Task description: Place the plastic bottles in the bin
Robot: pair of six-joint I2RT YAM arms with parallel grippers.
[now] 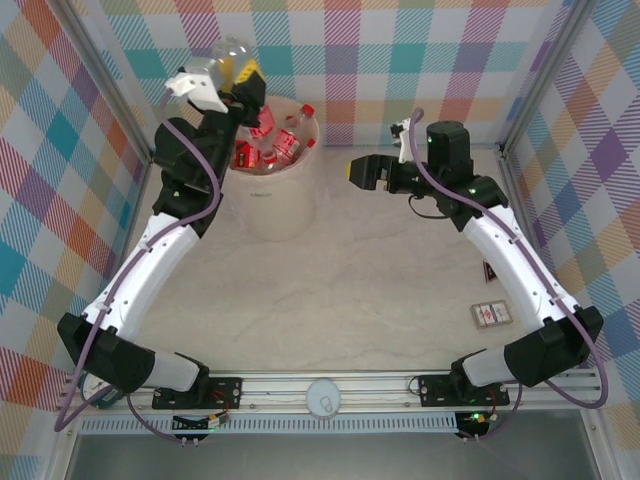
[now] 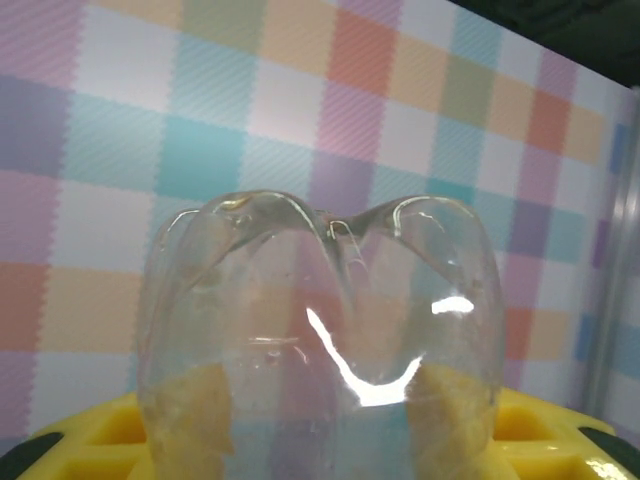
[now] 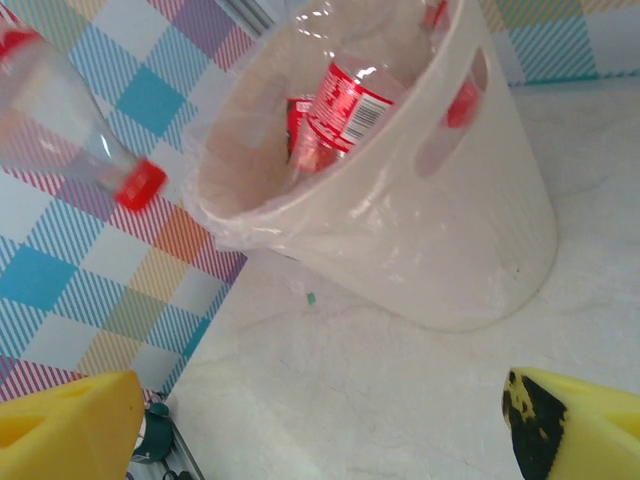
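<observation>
The left gripper point(image 1: 222, 73) clamps a clear bottle point(image 2: 320, 340) above the bin point(image 1: 270, 215) at the far-left corner of the table point(image 1: 380, 300). Red-labelled bottles point(image 1: 272, 146) lie inside the bin. The right gripper point(image 1: 356, 172), released, hangs beside the bin. A small red-and-white box point(image 1: 492, 315) lies near the right edge.

The left gripper point(image 1: 232, 68) hovers at the far-left rim of the bin point(image 1: 272, 205), its jaws clamped on a clear bottle point(image 1: 226, 50) that sticks out beyond them toward the chequered back wall. Inside the bin lie several red-labelled bottles point(image 1: 272, 145) with red caps, one of them poking above the rim on the right side. The right gripper point(image 1: 358, 172) hangs to the right of the bin, apart from it and pointing toward it. A small red-and-white box point(image 1: 492, 315) lies flat on the pale bench point(image 1: 350, 300) toward its right side.
</observation>
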